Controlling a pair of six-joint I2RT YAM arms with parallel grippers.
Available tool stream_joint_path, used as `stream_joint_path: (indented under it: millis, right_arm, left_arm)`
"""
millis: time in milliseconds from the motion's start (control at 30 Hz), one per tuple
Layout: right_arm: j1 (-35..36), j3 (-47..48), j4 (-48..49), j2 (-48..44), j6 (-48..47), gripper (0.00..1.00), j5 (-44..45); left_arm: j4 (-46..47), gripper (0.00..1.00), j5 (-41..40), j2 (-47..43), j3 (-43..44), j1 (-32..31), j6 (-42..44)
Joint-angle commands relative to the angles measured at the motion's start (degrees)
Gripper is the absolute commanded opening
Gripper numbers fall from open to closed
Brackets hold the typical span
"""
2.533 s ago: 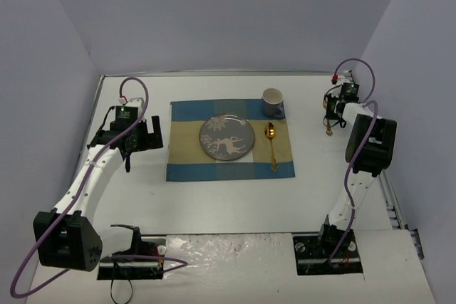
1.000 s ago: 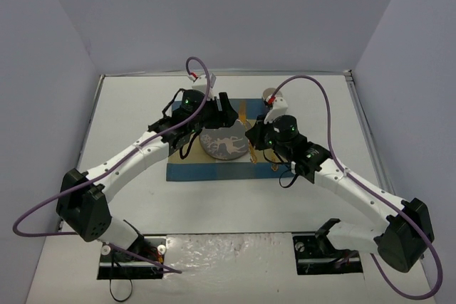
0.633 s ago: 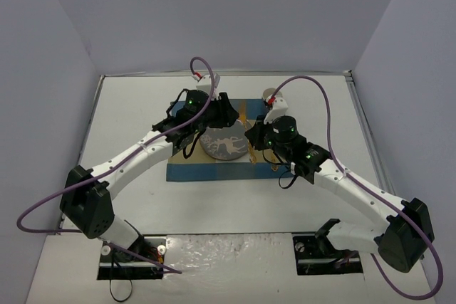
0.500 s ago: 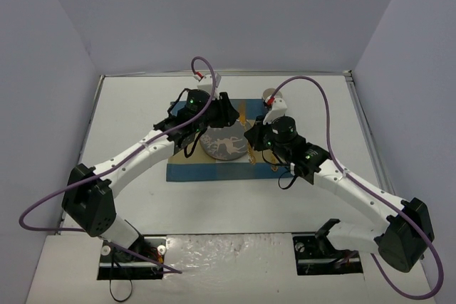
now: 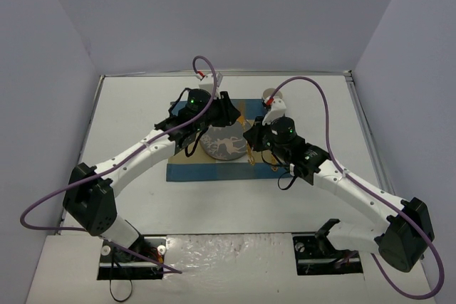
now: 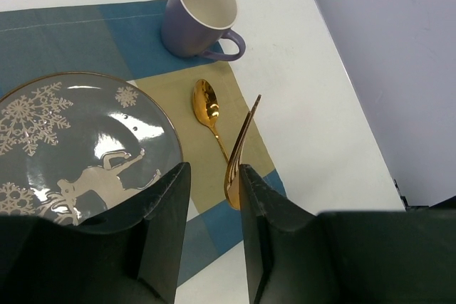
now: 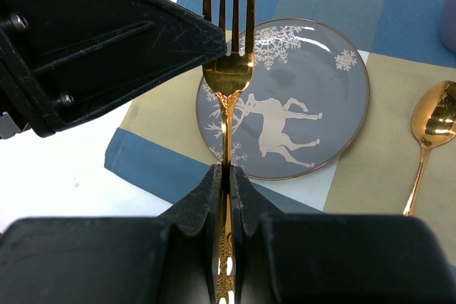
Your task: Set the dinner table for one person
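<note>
One gold fork [image 7: 228, 76] above plate [image 7: 313, 105], right gripper [image 7: 226, 176] clamped on its handle; left gripper [image 6: 214, 170] parted beside its tines

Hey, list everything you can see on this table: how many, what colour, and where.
Table: one, white, under everything.
Placemat: one, blue and tan checked, mid-table.
Plate: one, grey with white reindeer, centred on the placemat.
Mug: one, lilac, upright at the placemat's far right corner.
Spoon: one, gold, on the placemat right of the plate.
Fork: one, gold, in the air over the placemat.
Left arm: one, white, black jaws open either side of the fork's head.
Right arm: one, white, black jaws shut on the fork's handle.
</note>
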Motion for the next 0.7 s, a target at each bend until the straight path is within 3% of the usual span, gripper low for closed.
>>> stream_joint_path:
  millis: [0,333,567,667]
  right_arm:
    - [0.7,0.5,5.1,0.0,0.1,0.00,1.6]
    - [1.3,0.4,5.1,0.5,0.0,0.00,1.8]
    - [1.6,0.1,5.2,0.7,-0.1,0.00,2.0]
    - [1.6,0.0,5.3,1.0,-0.1,0.00,2.1]
  left_arm:
    - [5.4,0.25,0.5,-0.7,3.8,-0.3,-0.1]
    - [6.2,0.19,1.9,0.2,4.1,-0.3,-0.4]
    - [6.0,0.02,1.3,-0.4,3.6,-0.3,0.4]
    - [6.2,0.00,2.4,-0.6,3.2,-0.3,1.5]
